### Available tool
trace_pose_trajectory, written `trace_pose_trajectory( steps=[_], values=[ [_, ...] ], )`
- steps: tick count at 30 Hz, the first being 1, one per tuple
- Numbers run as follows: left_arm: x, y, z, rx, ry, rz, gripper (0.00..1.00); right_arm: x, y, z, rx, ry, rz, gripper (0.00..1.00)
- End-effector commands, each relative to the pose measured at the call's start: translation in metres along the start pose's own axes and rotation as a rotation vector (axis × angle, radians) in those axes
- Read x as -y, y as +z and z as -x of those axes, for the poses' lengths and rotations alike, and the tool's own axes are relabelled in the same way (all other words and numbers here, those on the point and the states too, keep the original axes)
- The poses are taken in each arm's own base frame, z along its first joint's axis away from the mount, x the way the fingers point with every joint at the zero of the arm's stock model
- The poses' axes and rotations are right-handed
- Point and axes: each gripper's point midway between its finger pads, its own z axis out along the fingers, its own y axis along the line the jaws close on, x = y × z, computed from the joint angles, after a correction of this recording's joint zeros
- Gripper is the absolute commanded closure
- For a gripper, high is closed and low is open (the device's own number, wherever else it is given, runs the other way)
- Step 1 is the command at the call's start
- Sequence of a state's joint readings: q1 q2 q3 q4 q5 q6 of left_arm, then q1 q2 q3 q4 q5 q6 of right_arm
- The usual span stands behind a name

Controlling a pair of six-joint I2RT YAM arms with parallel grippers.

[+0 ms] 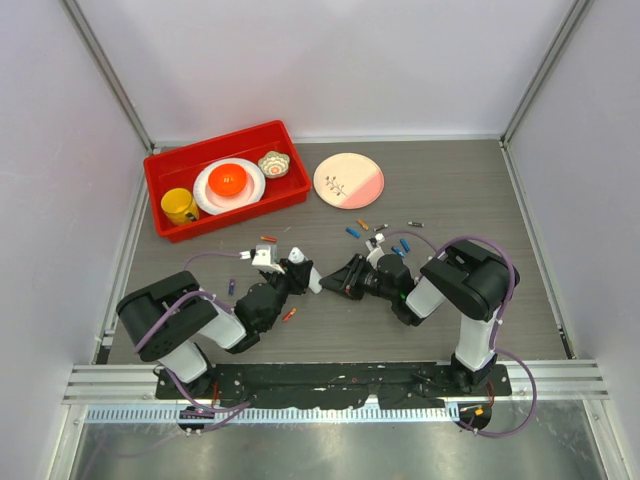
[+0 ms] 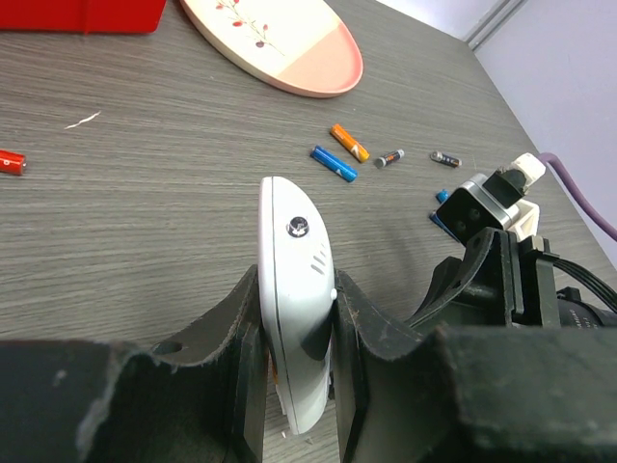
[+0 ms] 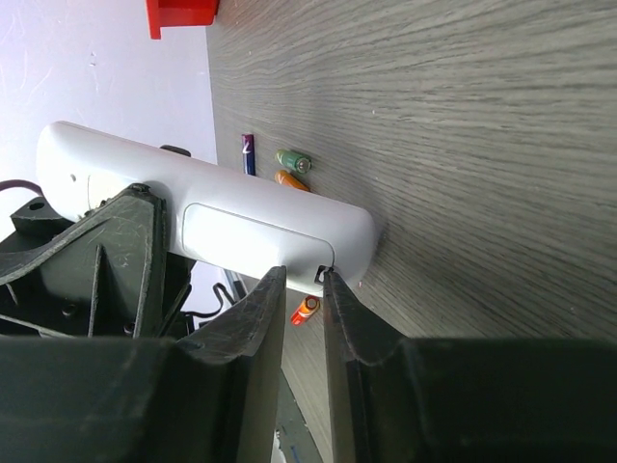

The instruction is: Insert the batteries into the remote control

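Note:
My left gripper (image 1: 296, 278) is shut on the white remote control (image 1: 311, 276) and holds it on edge just above the table; the left wrist view shows it clamped between the fingers (image 2: 294, 289). In the right wrist view the remote (image 3: 222, 207) shows its back with the cover in place. My right gripper (image 3: 301, 280) has its jaws a narrow gap apart and empty, tips touching the end of that cover; it also shows in the top view (image 1: 345, 277). Batteries lie loose: blue (image 2: 334, 163), orange (image 2: 349, 142), red (image 2: 10, 162), green (image 3: 294, 160), orange-red (image 3: 306, 308).
A red bin (image 1: 283, 136) at the back left holds a yellow cup (image 1: 180, 206), a white plate with an orange bowl (image 1: 228, 180) and a small bowl (image 1: 273, 163). A pink plate (image 1: 348, 180) lies beside it. More batteries (image 1: 405, 244) lie near the right arm.

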State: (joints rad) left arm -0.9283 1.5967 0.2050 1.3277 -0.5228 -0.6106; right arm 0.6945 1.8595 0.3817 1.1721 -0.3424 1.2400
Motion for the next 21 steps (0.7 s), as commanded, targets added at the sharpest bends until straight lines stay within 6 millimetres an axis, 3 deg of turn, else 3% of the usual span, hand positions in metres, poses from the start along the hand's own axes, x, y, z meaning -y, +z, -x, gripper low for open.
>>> trace_pose_trajectory(
  steps=[1, 21],
  values=[
    [0.012, -0.002, 0.001, 0.012, 0.004, -0.050, 1.00, -0.042, 0.004, 0.007, 0.021, -0.043, 0.139, 0.74],
    [0.008, -0.007, -0.013, -0.014, 0.112, -0.025, 1.00, -0.044, -0.002, 0.008, 0.025, -0.069, 0.134, 0.76]
  ],
)
